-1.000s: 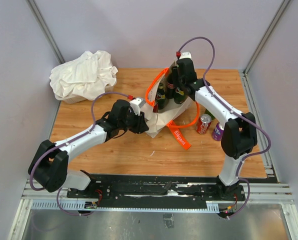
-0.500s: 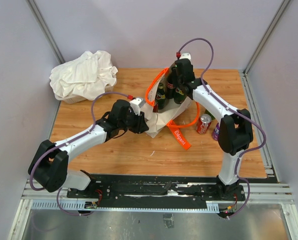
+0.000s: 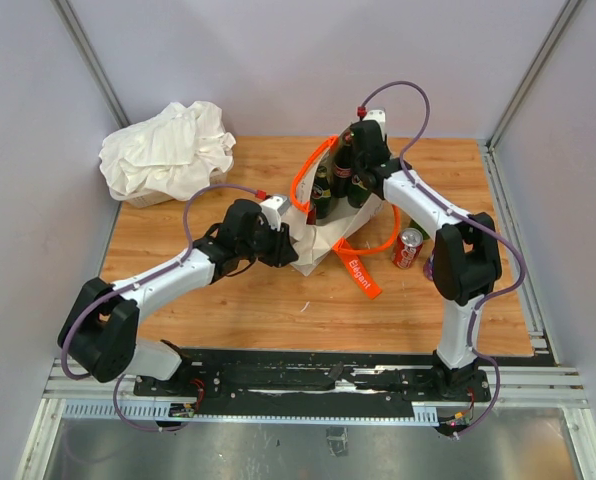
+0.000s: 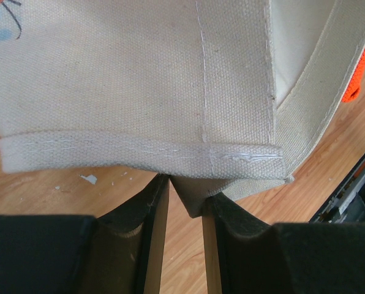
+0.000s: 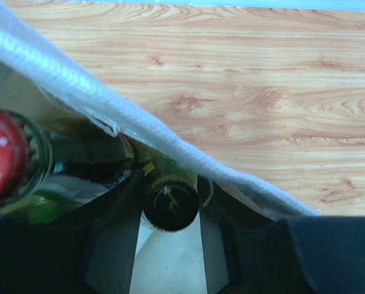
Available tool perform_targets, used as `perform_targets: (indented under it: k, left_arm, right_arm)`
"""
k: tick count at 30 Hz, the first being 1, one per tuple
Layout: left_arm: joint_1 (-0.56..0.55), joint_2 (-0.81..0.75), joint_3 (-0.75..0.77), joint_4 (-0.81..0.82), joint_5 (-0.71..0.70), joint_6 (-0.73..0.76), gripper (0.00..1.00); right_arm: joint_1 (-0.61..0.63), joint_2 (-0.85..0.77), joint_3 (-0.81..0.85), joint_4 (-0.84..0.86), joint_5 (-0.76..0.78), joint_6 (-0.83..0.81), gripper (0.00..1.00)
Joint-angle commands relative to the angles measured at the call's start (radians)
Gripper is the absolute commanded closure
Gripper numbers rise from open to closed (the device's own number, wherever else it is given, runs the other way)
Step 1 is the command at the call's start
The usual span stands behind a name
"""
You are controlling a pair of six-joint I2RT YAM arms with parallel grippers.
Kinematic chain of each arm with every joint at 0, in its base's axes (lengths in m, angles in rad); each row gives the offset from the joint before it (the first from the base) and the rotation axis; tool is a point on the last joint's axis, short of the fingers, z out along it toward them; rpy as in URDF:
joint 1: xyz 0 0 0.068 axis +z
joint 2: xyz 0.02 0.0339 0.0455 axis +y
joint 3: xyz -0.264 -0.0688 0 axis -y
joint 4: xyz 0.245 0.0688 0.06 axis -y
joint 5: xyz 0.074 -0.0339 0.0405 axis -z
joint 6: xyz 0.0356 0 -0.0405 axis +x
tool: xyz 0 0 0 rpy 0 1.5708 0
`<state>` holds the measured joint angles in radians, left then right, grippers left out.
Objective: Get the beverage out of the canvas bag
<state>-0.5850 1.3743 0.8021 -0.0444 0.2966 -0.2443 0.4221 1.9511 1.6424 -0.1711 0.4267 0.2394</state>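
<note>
Bag: I saw the bag (image 3: 316, 238) standing near the middle of the table (image 3: 228, 300), nearer the far edge, with its mouth up and an orange handle (image 3: 376, 238) flopped toward the right edge.
Left gripper: the left gripper (image 4: 185, 191) was at the bag's near-left side, its fingers narrowed onto a fold of canvas just under the stitched hem. Only the left wrist camera showed me that pinch; from above the wrist covered it.
Right gripper: the right gripper (image 5: 169, 202) was reaching down into the bag at its far side.
Bottle: the bottle (image 5: 170, 207), dark with a black cap, stood upright inside the bag just within the rim. The right fingers sat tight on either side of its top, touching as far as I could tell.
Right wrist only: a red cap (image 5: 2, 160) on a green bottle beside it.
Top view only: several dark bottles clustered in the bag, a red can (image 3: 408, 247) on the table to the right of the bag, a purple can (image 3: 435, 265) half hidden behind the right arm, and a white cloth (image 3: 168, 150) in the far left corner.
</note>
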Motion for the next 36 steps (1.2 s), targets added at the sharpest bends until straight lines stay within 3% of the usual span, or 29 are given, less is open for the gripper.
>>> perform_targets:
  k: [1, 4, 7, 8, 11, 12, 27, 36]
  left_arm:
    - [-0.009, 0.034, -0.001, -0.044, -0.018, 0.002, 0.7]
    - [-0.009, 0.04, 0.006, -0.051, -0.02, 0.001, 0.7]
    - [-0.009, 0.036, 0.0, -0.051, -0.028, -0.004, 0.7]
    - [-0.009, 0.033, -0.003, -0.05, -0.029, -0.006, 0.7]
    - [-0.009, 0.028, -0.014, -0.043, -0.032, -0.012, 0.7]
    - [-0.009, 0.028, -0.015, -0.044, -0.033, -0.011, 0.7]
    - [-0.009, 0.033, -0.004, -0.049, -0.024, 0.015, 0.7]
    - [-0.009, 0.042, 0.006, -0.046, -0.022, 0.022, 0.7]
  right_arm:
    - [-0.042, 0.009, -0.029, 0.08, 0.065, 0.011, 0.56]
    - [-0.048, 0.008, -0.03, 0.117, 0.049, 0.025, 0.53]
    - [-0.049, 0.024, -0.014, 0.133, 0.043, 0.027, 0.56]
    - [-0.049, 0.026, -0.004, 0.129, 0.042, 0.028, 0.61]
    - [-0.049, 0.07, 0.016, 0.097, 0.043, 0.037, 0.92]
    - [-0.049, 0.073, 0.017, 0.088, 0.045, 0.043, 0.98]
    - [-0.049, -0.102, -0.138, 0.168, -0.029, -0.002, 0.99]
    - [-0.046, -0.182, -0.124, 0.198, -0.103, -0.078, 0.99]
